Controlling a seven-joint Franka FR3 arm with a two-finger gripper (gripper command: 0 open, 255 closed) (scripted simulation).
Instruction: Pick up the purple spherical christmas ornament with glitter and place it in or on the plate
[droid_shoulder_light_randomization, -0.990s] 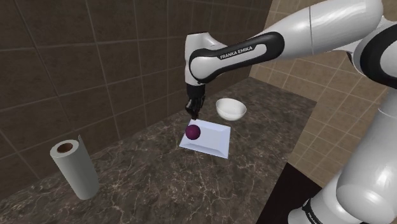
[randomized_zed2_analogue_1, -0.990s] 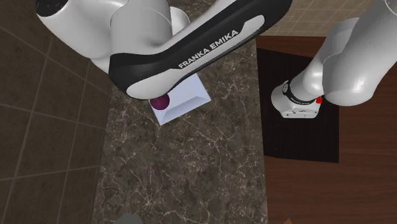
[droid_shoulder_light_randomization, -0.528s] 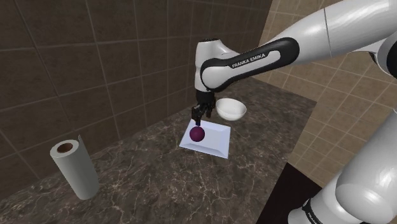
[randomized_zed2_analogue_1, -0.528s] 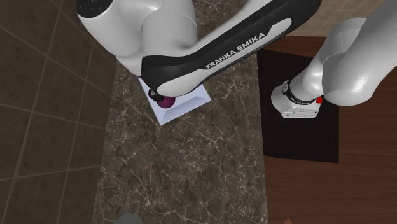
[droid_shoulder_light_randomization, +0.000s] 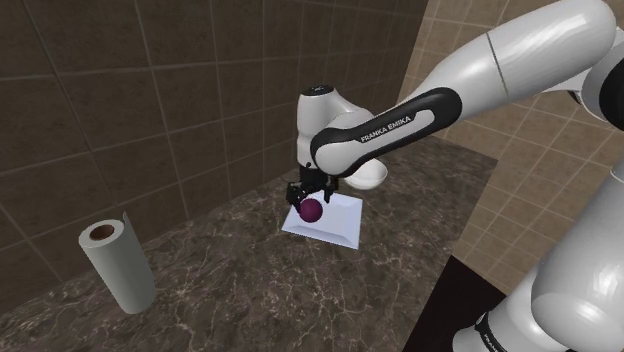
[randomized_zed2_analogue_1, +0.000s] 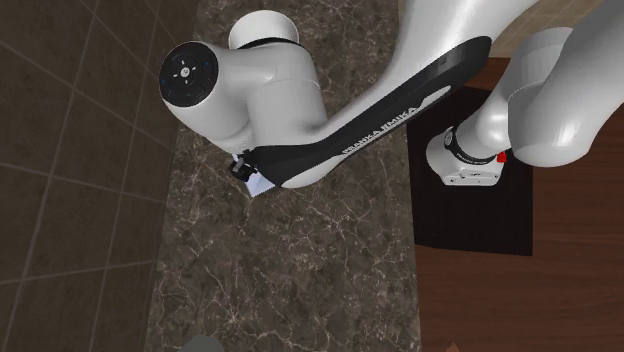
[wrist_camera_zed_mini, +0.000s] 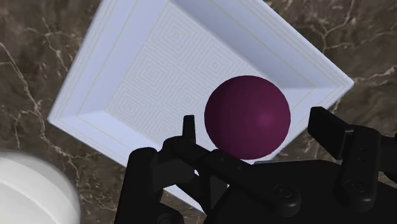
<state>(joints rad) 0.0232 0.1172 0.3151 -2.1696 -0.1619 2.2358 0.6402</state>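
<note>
The purple ball (wrist_camera_zed_mini: 248, 118) is seen lying on the square white plate (wrist_camera_zed_mini: 146, 70), between the spread, untouching fingers of the gripper (wrist_camera_zed_mini: 252, 127); it is judged light, smooth, brittle and roll-prone, best clasped gently across its widest girth.

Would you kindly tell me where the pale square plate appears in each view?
Shoulder view: plate at centre, under the purple ball.
Second exterior view: one corner peeks from under the arm, left of centre.
Wrist view: plate beneath the ball.
Shared landmark: dark marbled counter.
</note>
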